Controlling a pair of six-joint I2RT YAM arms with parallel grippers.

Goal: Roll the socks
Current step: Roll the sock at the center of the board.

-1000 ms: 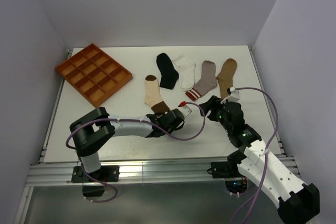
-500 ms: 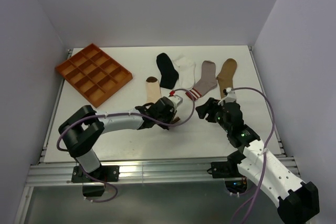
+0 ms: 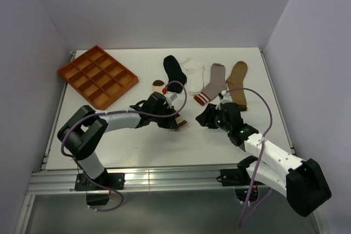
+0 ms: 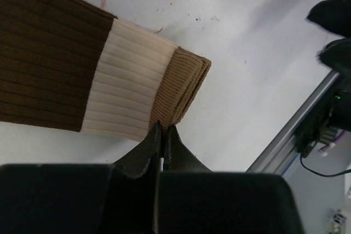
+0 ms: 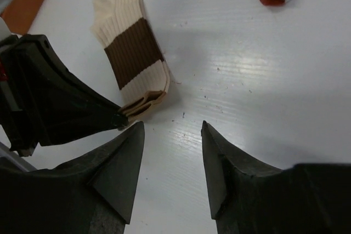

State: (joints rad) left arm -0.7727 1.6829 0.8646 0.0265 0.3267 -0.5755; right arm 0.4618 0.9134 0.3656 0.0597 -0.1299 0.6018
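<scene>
The cream sock with brown bands (image 4: 126,75) lies flat, and my left gripper (image 4: 163,129) is shut on the edge of its tan cuff (image 5: 143,103). In the top view the left gripper (image 3: 176,121) covers most of that sock, leaving only its brown toe (image 3: 159,85) and cuff end in sight. My right gripper (image 5: 173,130) hovers open just right of the cuff, with bare table between its fingers; the top view has the right gripper (image 3: 206,118) a short gap from the left one. The black sock (image 3: 174,73), white sock (image 3: 194,75), grey sock with red-striped cuff (image 3: 214,84) and tan sock (image 3: 237,83) lie in a row behind.
An orange compartment tray (image 3: 97,76) sits at the back left of the white table (image 3: 137,146). Purple cables loop over both arms. Grey walls close in the left, back and right sides.
The left gripper has closed on the cream sock's cuff and has turned almost on the spot. The right gripper has moved left toward the cuff, its jaws narrowing.
</scene>
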